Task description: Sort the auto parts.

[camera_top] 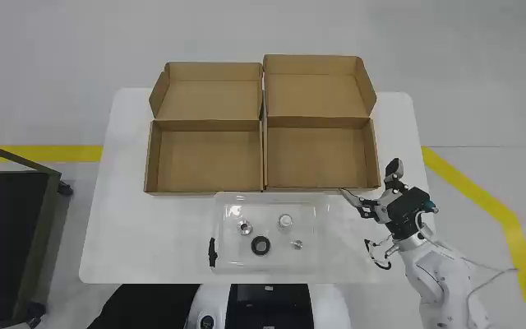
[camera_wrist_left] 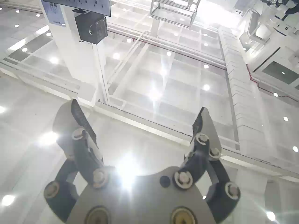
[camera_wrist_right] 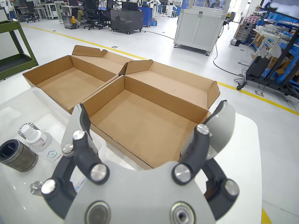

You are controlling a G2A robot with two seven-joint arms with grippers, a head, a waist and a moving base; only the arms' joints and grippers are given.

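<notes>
Top view: your parts [camera_top: 261,245] sit in the clear tray [camera_top: 308,257] at the table's near edge, with two empty boxes [camera_top: 204,160] behind, ready for sorting.

Left wrist: left gripper [camera_wrist_left: 138,105] is spread wide and aimed ceilingward, so it looks parked.

Right wrist: right gripper [camera_wrist_right: 152,104] is spread too, holding nothing and facing the boxes.

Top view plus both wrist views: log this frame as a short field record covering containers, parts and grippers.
Boxes: left box and right box, open, empty, side by side
Tray: clear tray in front of the boxes
Parts in tray: cylindrical bushing, bottle, metal part, small metal piece
Right gripper: open, empty, over the table near the right box's front corner
Left gripper: open, empty, facing the ceiling
</notes>
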